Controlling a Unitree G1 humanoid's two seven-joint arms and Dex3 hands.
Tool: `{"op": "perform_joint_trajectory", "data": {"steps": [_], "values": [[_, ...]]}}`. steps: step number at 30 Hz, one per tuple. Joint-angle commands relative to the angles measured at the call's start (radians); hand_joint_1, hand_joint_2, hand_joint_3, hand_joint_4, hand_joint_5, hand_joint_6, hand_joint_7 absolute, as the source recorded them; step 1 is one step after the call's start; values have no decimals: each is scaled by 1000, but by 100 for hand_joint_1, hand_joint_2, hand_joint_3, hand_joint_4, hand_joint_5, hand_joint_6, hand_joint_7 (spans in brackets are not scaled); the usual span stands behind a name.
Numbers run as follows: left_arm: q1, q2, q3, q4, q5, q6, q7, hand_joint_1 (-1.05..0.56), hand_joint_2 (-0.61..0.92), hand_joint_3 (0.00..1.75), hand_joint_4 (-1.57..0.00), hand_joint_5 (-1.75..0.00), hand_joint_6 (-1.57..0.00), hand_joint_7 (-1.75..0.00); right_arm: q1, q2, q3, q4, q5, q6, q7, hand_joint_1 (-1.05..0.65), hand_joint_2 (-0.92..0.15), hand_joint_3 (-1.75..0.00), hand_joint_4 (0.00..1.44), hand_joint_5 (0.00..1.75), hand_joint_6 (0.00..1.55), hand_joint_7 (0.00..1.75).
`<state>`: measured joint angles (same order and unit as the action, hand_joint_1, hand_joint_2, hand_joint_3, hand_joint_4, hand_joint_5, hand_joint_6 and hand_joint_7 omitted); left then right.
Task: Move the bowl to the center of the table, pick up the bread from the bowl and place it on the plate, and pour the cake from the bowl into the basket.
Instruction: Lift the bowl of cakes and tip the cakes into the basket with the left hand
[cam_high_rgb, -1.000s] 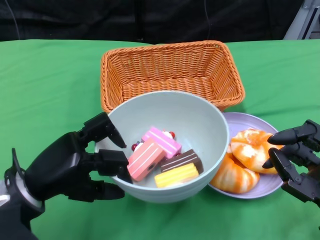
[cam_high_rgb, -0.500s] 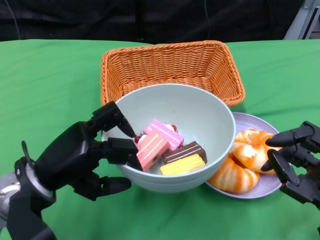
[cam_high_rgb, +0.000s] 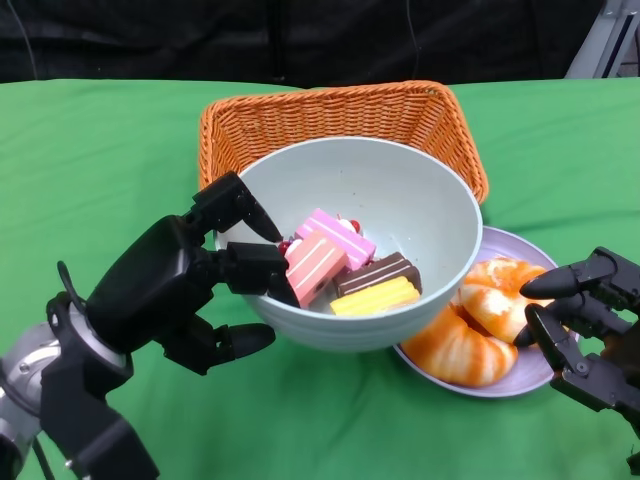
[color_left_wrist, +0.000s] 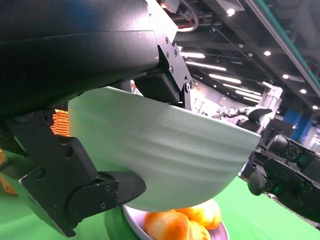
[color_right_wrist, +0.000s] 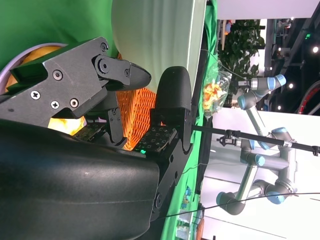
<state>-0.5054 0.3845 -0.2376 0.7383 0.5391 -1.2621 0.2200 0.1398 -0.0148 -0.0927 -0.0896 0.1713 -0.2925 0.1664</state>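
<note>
My left hand (cam_high_rgb: 185, 285) grips the pale green bowl (cam_high_rgb: 430, 200) by its near-left rim, fingers inside and below, and holds it lifted above the table. In the left wrist view the bowl (color_left_wrist: 165, 160) hangs over the plate. Several toy cake slices lie inside: pink ones (cam_high_rgb: 325, 250), a brown one (cam_high_rgb: 378, 273), a yellow one (cam_high_rgb: 375, 297). Two orange-and-white breads (cam_high_rgb: 480, 320) lie on the lilac plate (cam_high_rgb: 535, 365) at the right. My right hand (cam_high_rgb: 585, 325) hovers open just right of the plate. The orange wicker basket (cam_high_rgb: 300, 120) stands behind the bowl.
Green cloth (cam_high_rgb: 90, 180) covers the table, with bare stretches to the left and far right. A dark backdrop runs along the table's far edge. The right wrist view shows robot arms (color_right_wrist: 255, 145) off in the room beyond.
My left hand has lifted the bowl up and away toward the basket, tilting it slightly. The cakes have kept their arrangement inside. The right hand has barely moved.
</note>
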Motion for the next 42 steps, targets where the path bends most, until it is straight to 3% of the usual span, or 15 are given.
{"op": "perform_joint_trajectory", "data": {"steps": [1, 3, 8, 13, 30, 42], "values": [[-33, -12, 25, -6, -44, 2, -7, -13, 30, 132, -89, -175, -99, -105, 4, -2, -5, 5, -5, -22, -7, -9, -62, -78, 79, 138, 81, 99], [-39, -22, 32, -2, -48, 7, -11, -13, 31, 132, -90, -175, -99, -105, 4, -2, -4, 7, -8, -25, -8, -9, -62, -79, 79, 138, 81, 99], [-66, -50, 46, 6, -37, 23, -1, -18, 48, 108, -86, -175, -88, -119, 3, -6, 0, 14, -19, -28, -9, -10, -62, -79, 79, 139, 80, 100], [-99, -83, 59, 28, -26, 37, 13, -19, 59, 96, -80, -175, -82, -122, 2, -4, -1, 21, -28, -33, -11, -10, -61, -79, 79, 139, 80, 102], [-209, -223, 73, 124, -199, 164, -86, -16, 55, 111, -79, -175, -77, -128, 8, -10, 6, 48, -47, -63, 0, -10, -61, -79, 76, 142, 77, 105], [-249, -325, 119, 207, -280, 276, -100, -22, 65, 100, -86, -175, -71, -139, 11, -11, 8, 54, -71, -74, -9, -13, -61, -77, 76, 141, 76, 107]]}}
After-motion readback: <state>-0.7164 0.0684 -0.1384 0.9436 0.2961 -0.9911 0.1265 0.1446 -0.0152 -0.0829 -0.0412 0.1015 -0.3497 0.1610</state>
